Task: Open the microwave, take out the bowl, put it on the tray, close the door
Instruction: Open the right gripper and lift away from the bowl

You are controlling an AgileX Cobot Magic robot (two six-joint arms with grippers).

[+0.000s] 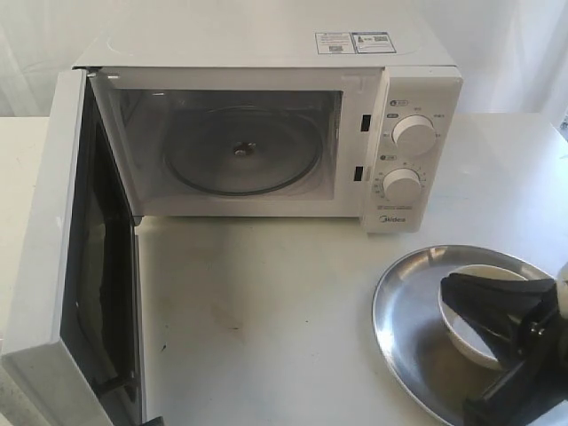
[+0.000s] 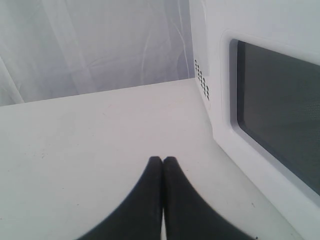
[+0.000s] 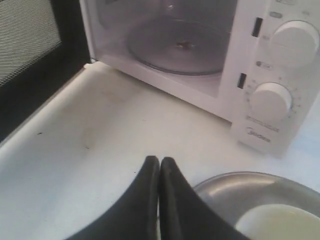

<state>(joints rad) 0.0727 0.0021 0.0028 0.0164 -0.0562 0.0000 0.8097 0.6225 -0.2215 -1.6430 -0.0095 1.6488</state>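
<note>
The white microwave [image 1: 266, 44] stands at the back with its door [image 1: 44, 231] swung wide open to the left. Its cavity holds only the glass turntable [image 1: 238, 149]. The cream bowl [image 1: 463, 335] sits on the silver tray [image 1: 404, 328] at the front right. My right gripper [image 1: 448, 287] hovers just over the bowl, shut and holding nothing; its wrist view shows the gripper [image 3: 159, 160], tray [image 3: 240, 192] and bowl [image 3: 280, 222]. My left gripper [image 2: 162, 159] is shut and empty over the table, beside the door's outer face [image 2: 280, 110]. It does not show in the exterior view.
The open door juts forward along the table's left side, nearly to the front edge. Two knobs [image 1: 414, 135] sit on the microwave's right panel. Bare table [image 1: 266, 311] lies between door and tray. White curtain hangs behind.
</note>
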